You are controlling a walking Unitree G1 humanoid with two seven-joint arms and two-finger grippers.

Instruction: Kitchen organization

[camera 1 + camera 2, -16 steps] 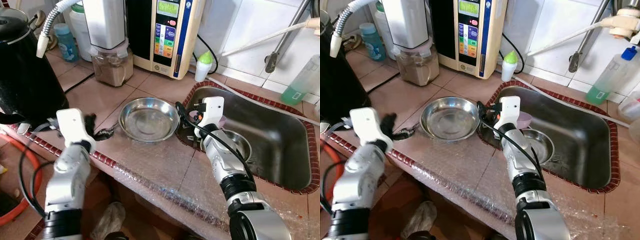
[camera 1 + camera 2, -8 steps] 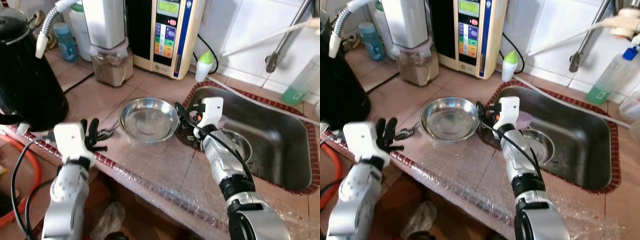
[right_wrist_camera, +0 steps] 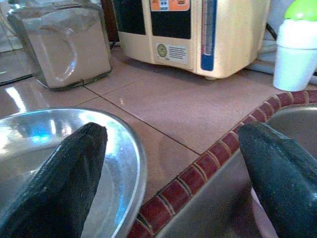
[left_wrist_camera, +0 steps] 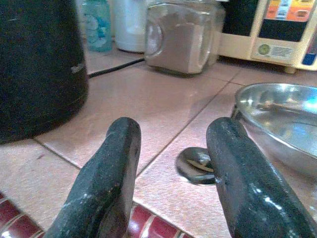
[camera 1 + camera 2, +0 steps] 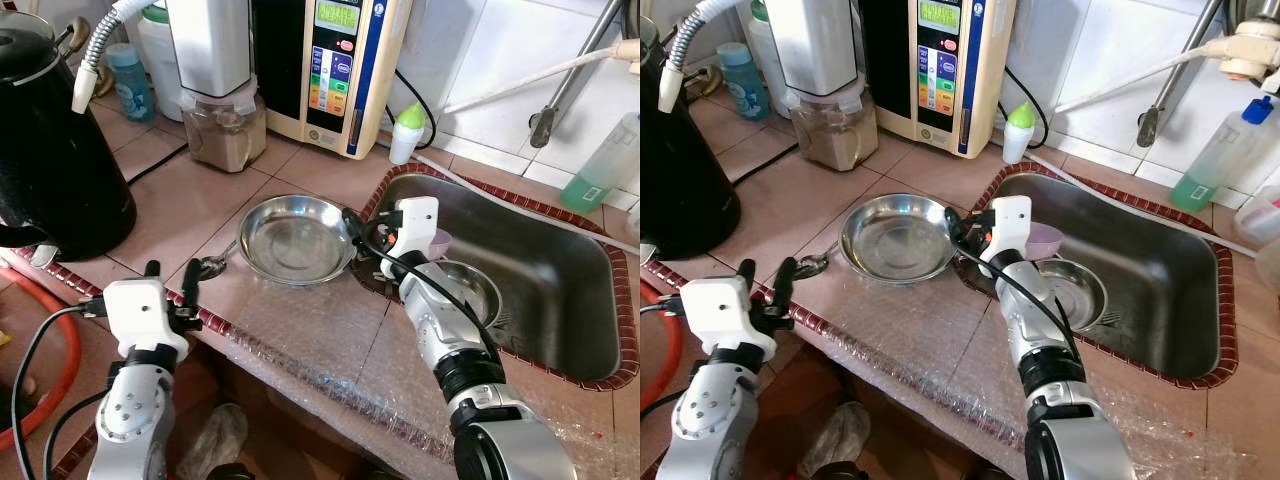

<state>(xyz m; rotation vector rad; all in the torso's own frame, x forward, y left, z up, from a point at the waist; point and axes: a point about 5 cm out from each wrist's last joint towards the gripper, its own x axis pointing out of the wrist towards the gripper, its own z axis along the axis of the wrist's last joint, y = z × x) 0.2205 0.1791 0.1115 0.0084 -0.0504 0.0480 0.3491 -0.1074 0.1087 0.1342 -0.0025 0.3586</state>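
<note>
A shallow steel bowl (image 5: 297, 238) sits on the tiled counter just left of the sink (image 5: 560, 290). A metal spoon (image 5: 210, 266) lies at its left rim, seen close in the left wrist view (image 4: 195, 166). My left gripper (image 5: 172, 288) is open at the counter's front edge, a little short of the spoon and holding nothing. My right gripper (image 5: 368, 243) is open over the sink's brick border, one finger by the bowl's right rim (image 3: 124, 163). A second steel bowl (image 5: 470, 285) and a lilac cup (image 5: 440, 240) rest in the sink.
A black kettle (image 5: 50, 150) stands at the far left. A jar of brown powder (image 5: 225, 130), a water machine (image 5: 335, 60) and a green-capped bottle (image 5: 405, 130) line the back. A soap bottle (image 5: 610, 160) stands beyond the sink. Bubble wrap covers the counter's front edge.
My left gripper has drawn back from the spoon towards the counter's front edge. My right gripper has edged slightly left towards the bowl.
</note>
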